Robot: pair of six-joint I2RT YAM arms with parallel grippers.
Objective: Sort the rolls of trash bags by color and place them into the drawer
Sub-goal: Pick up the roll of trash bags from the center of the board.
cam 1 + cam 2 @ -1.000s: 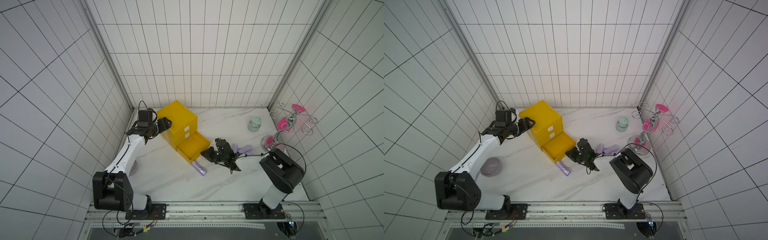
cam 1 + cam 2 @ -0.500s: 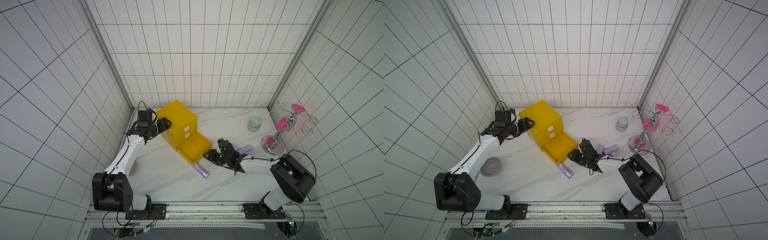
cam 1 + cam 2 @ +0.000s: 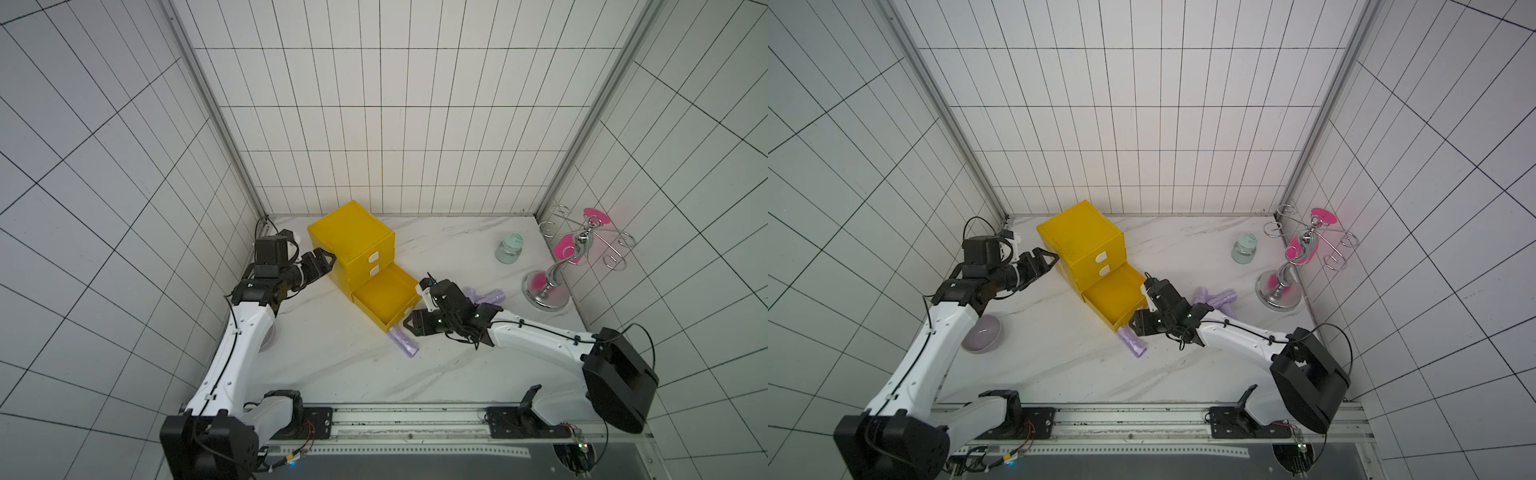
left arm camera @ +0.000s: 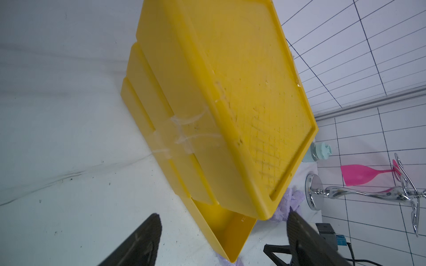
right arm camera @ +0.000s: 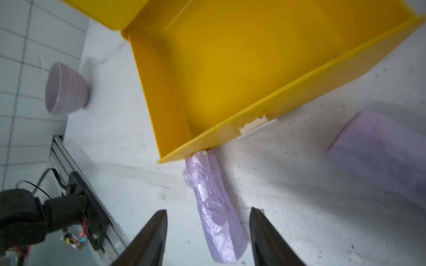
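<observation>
The table (image 3: pixel 332 374) carries a yellow drawer (image 3: pixel 384 297), pulled out and empty, and a lilac roll (image 3: pixel 404 344) lying just outside it; only the right wrist view shows its end touching the drawer's corner. It looks light, soft and crinkly, probably best pinched mid-body. The right gripper (image 3: pixel 409 327) is opening its jaws above and beside it; the left gripper (image 3: pixel 1050 255) gapes empty.

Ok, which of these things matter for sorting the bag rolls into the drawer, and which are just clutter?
For the job: lilac roll lying at the drawer's front; lilac rolls behind the right arm; open yellow drawer; yellow cabinet.

Lying about: pale green jar; chrome stand; pink glass; lilac bowl.
</observation>
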